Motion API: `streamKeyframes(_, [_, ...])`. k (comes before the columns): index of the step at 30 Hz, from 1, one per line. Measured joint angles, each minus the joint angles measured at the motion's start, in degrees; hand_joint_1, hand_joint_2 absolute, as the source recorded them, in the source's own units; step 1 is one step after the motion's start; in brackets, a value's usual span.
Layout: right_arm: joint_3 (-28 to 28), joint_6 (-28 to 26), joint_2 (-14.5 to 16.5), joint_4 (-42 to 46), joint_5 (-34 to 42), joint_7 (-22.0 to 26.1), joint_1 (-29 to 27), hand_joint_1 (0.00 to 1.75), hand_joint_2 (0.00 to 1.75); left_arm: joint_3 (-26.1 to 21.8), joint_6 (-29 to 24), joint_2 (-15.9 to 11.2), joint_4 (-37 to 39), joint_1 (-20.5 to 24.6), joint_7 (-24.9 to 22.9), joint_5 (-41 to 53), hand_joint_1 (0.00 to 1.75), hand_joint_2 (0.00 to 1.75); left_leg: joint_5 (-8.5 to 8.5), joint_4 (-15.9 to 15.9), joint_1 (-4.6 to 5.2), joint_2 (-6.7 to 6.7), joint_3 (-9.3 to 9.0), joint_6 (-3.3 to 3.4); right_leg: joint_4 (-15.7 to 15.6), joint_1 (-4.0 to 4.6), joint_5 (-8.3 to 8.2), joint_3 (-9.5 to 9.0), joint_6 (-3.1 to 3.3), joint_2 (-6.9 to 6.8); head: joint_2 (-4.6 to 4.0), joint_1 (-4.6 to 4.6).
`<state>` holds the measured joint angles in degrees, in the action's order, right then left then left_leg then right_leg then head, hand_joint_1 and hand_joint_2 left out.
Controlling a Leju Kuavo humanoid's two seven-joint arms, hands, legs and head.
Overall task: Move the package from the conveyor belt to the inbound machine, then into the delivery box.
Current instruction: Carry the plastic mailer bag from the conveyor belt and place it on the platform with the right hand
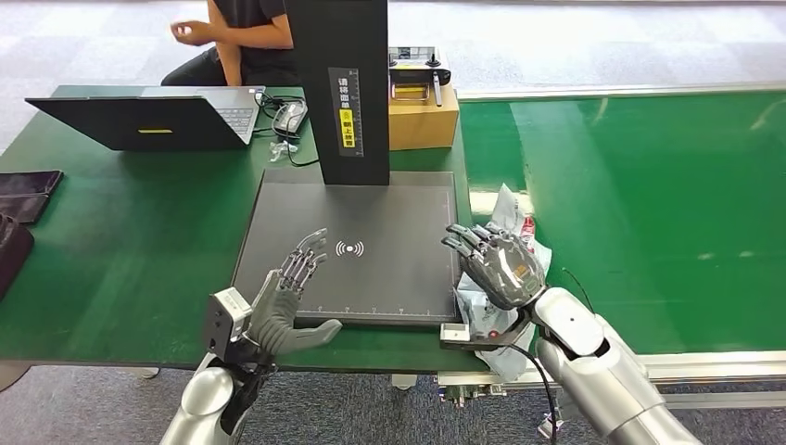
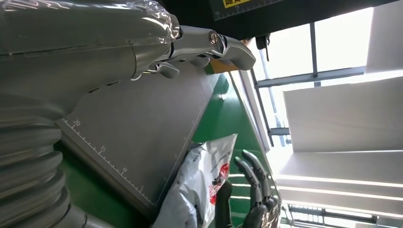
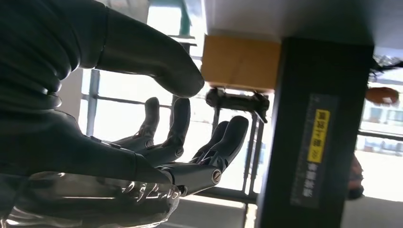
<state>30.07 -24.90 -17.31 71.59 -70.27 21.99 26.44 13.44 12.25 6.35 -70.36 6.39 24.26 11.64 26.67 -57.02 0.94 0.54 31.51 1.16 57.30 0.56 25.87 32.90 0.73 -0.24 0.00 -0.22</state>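
Bright daylight; wrist views backlit, windows overexposed.

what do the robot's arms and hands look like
Both arms are glossy silver shells. The left hand has a grey palm and thumb, dark fingers and a pale boxy camera at the wrist. The right hand is dark with a shiny clear cover on its back; a thin black cable runs along its forearm.
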Motion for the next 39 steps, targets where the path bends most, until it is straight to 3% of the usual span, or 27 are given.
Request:
streamKeyframes(7, [9.7, -2.1, 0.0, -3.0, 3.7, 4.6, 9.5, 1.75, 1.75, 0.4, 0.1, -0.4, 1.8, 1.5, 1.5, -1.3, 0.0, 1.75, -0.04, 0.0, 0.01, -0.03, 0.02, 0.0, 0.0, -0.01, -0.03, 0.0, -0.02, -0.02, 0.0, 0.0])
streamKeyframes(9, [12.0, -2.1, 0.2, -3.6, 5.1, 4.2, 11.4, 1.42, 1.75, 0.6, -0.1, -0.5, 2.3, 1.7, 1.9, -1.7, 0.0, 1.75, -0.05, 0.0, 0.01, -0.03, 0.02, 0.0, 0.0, -0.01, -0.03, 0.0, -0.02, -0.02, 0.0, -0.01])
streamKeyframes(11, [13.5, -2.1, 0.5, -4.3, 7.2, 3.0, 12.7, 0.58, 1.75, 0.7, -0.5, -0.7, 2.7, 1.8, 2.1, -2.0, 0.0, 1.75, -0.05, 0.0, 0.01, -0.03, 0.02, 0.0, 0.0, -0.01, -0.03, 0.0, -0.02, -0.03, 0.0, -0.01])
streamKeyframes(13, [13.9, -1.7, 0.9, -4.9, 11.1, 0.5, 13.1, 0.03, 1.75, 0.7, -1.2, -0.8, 3.0, 1.7, 2.1, -2.5, 0.0, 1.75, -0.05, 0.0, 0.01, -0.04, 0.02, 0.0, 0.0, -0.01, -0.03, 0.0, -0.02, -0.04, 0.0, 0.0])
streamKeyframes(18, [8.6, -1.5, 1.8, -4.4, 24.9, -6.9, 10.1, 0.0, 1.75, 0.4, -3.3, -1.0, 2.7, -0.3, 0.9, -3.0, 0.0, 1.75, -0.04, 0.0, 0.01, -0.15, 0.04, 0.01, 0.0, -0.01, -0.01, 0.0, -0.03, -0.14, 0.0, 0.01])
streamKeyframes(22, [0.3, -0.7, 2.9, -1.8, 36.5, -6.3, 3.0, 0.0, 1.75, 0.0, -3.7, -1.0, 1.9, -1.7, 0.1, -2.4, 0.0, 1.75, -0.02, 0.0, 0.01, -0.29, 0.09, 0.03, 0.0, -0.02, 0.02, 0.02, -0.06, -0.27, 0.0, -0.01])
streamKeyframes(27, [-13.0, 6.1, 6.5, 3.5, 53.9, -5.9, -8.5, 0.0, 1.75, -0.6, -3.5, -1.0, 0.3, -3.2, -1.2, -1.8, 0.0, 1.75, -0.01, 0.0, 0.01, -0.45, 0.21, 0.05, -0.1, -0.01, 0.05, 0.09, -0.08, -0.41, 0.0, -0.01])
streamKeyframes(33, [-22.5, 8.3, 9.8, 8.5, 57.4, -6.3, -17.1, 0.0, 1.75, -0.8, -3.1, -0.9, -0.6, -3.9, -1.6, -1.5, 0.0, 1.75, -0.01, 0.0, 0.01, -0.42, 0.2, 0.04, -0.1, -0.01, 0.05, 0.1, -0.08, -0.38, 0.0, -0.01])
streamKeyframes(39, [-25.6, 8.6, 11.1, 10.5, 57.5, -6.4, -19.3, 0.0, 1.75, -0.8, -3.1, -0.7, -1.0, -4.0, -1.7, -1.4, 0.0, 1.75, -0.04, 0.0, 0.01, -0.38, 0.17, 0.02, -0.1, -0.02, 0.03, 0.08, -0.08, -0.36, 0.0, -0.01])
